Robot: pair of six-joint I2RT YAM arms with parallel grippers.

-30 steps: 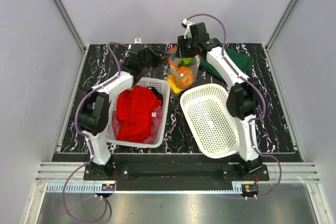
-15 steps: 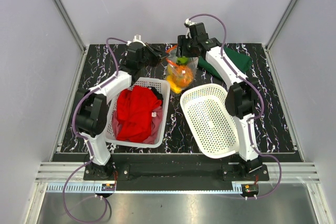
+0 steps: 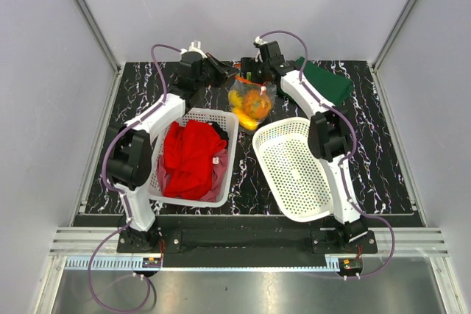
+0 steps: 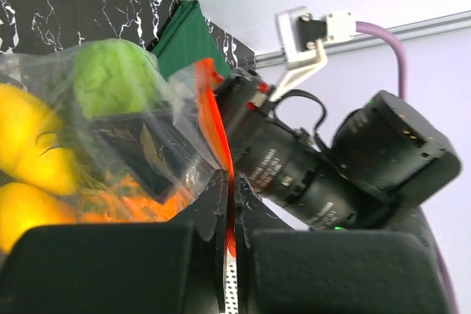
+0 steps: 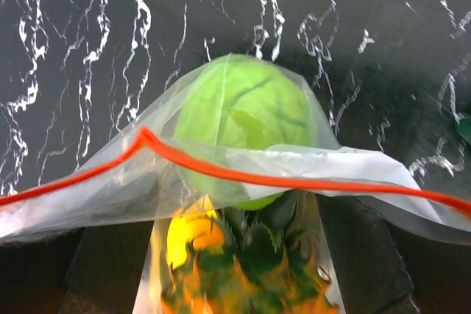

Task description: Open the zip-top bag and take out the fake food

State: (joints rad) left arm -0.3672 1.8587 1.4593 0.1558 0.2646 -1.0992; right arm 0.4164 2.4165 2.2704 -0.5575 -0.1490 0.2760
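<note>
At the far middle of the desk (image 3: pixel 386 152), the left pincer (image 4: pixel 229 211) is clamped on the bag (image 3: pixel 250 101). The right pincer (image 5: pixel 235 270) is spread wide, with the bag draped over its fingers (image 5: pixel 110 270) and the food (image 5: pixel 246 126) inside.

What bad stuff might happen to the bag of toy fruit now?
1. The left fingers pinch only the thin red strip of the bag, so it may slip free and drop.
2. The green fruit sits right by the strip. With the mouth open, it might tumble onto the table and roll away.
3. A hard pull might tear the thin plastic.
</note>
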